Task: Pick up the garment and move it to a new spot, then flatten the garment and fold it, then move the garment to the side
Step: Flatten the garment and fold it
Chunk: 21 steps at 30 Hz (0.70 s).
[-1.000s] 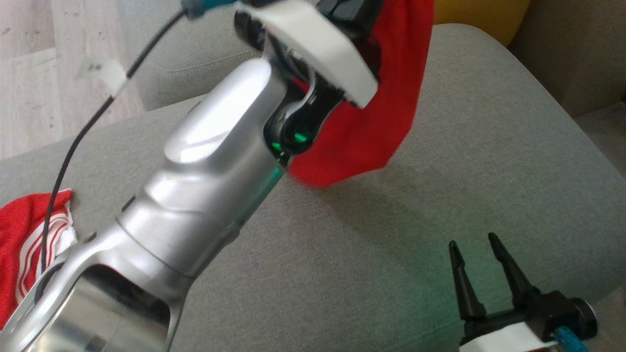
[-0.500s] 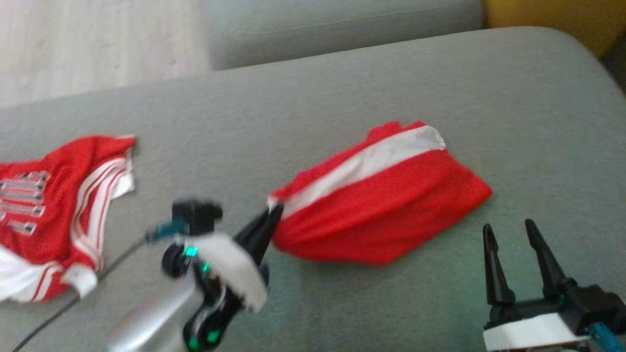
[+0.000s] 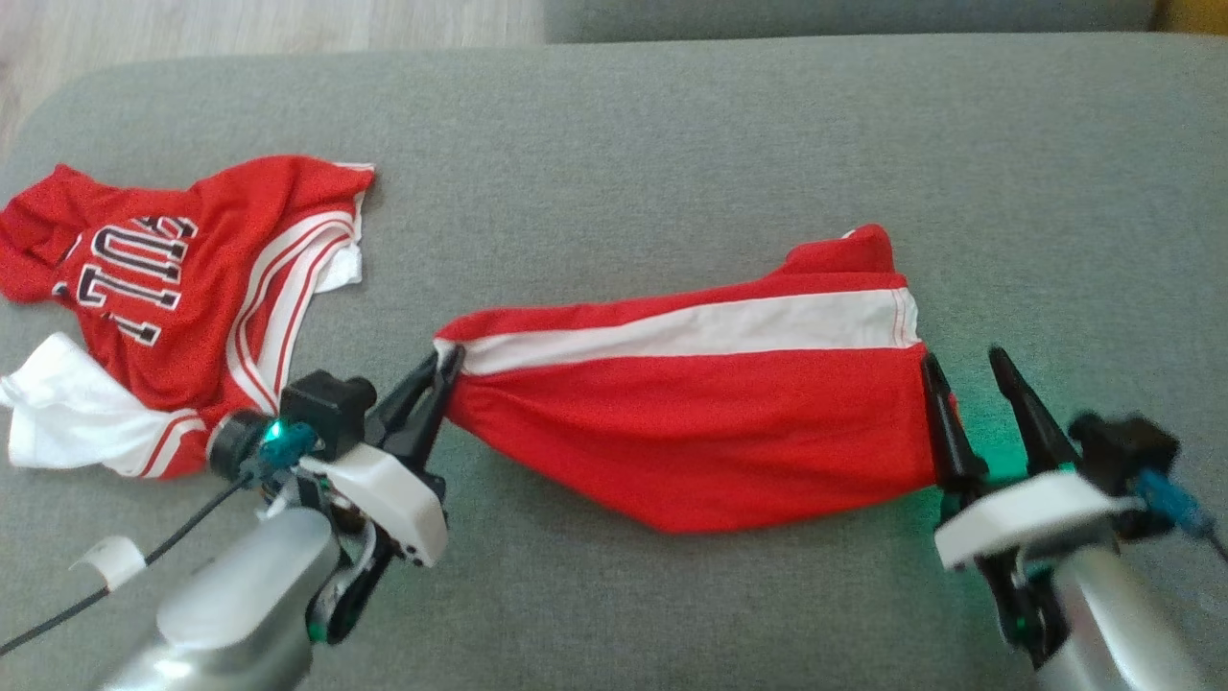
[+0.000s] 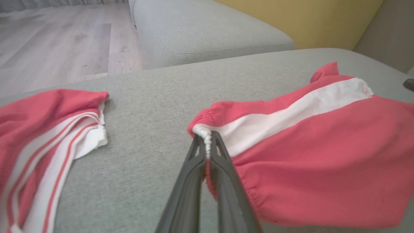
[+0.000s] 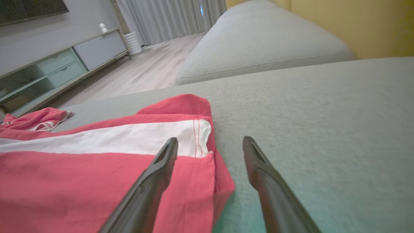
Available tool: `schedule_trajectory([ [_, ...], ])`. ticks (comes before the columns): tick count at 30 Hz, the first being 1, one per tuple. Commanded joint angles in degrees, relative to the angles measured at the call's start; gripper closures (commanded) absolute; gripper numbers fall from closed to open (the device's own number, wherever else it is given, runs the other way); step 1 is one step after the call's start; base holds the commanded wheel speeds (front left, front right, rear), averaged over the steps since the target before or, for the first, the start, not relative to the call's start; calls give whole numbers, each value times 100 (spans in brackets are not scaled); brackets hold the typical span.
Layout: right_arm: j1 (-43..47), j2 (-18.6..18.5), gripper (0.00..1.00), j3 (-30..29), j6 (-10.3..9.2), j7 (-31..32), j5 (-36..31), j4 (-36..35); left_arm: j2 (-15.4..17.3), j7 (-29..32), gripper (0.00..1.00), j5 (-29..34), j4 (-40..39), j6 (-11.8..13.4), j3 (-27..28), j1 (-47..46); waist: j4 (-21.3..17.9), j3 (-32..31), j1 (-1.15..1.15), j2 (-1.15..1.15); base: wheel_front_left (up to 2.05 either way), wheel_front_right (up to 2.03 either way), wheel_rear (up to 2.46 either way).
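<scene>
Where the grey sofa (image 3: pixel 672 144) spreads its flat seat, 2 red garments lie on it, well apart.

1 pair of shorts (image 3: pixel 710 422): the task garment, mid-to-right on the seat, stretched out sideways. It has 1 wide white stripe along the far side. The gathered waistband is at the robot's left and the leg hem at its right, with a bit of red cloth bunched up at the far right corner.

1 jersey (image 3: pixel 192 307): at the far left of the seat, rumpled, with dark lettering outlined in white, thin white stripes down one side and white cloth at the near edge. Neither pincer touches it.

2 pincers, 2 dark fingers each. The left pincer (image 3: pixel 436 369) is clamped on the shorts' waistband corner, fingers together with the white elastic edge pinched between the tips. The right pincer (image 3: pixel 963 357) has its fingers apart and holds nothing. It sits at the hem end, 1 finger over the hem and 1 over bare sofa. Contact with the cloth can't be told.

1 black cable (image 3: pixel 115 576) runs off the left arm, with 1 white tag on it.
</scene>
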Motion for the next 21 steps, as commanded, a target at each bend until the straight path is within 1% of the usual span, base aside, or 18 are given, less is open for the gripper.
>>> schedule_trajectory([
  [1,-395,-287,0,444,43,57,342,10,165,-162,100,213,91,64,161,-412,52,72,-1,0,0,0,0],
  [2,-395,-287,0,444,43,57,342,10,165,-162,100,213,91,64,161,-412,52,72,-1,0,0,0,0],
  [5,-732,-569,0,1012,43,187,889,188,87,-282,100,363,382,67,115,-552,68,108,-1,0,0,0,0],
  [8,-1038,-806,0,1496,43,334,1368,360,2,-365,100,405,609,-1,99,-649,97,140,-1,0,0,0,0],
  [12,-1340,-1005,0,2038,43,571,1971,588,-115,-436,100,427,818,-88,84,-758,167,187,-1,0,0,0,0],
  [14,-1472,-1107,0,2283,43,582,2164,660,-170,-460,100,441,892,-127,69,-807,205,212,-1,0,0,0,0],
  [21,-1752,-1267,0,2737,43,439,2612,1113,-327,-516,100,448,1082,-253,16,-890,319,218,-1,0,0,0,0],
])
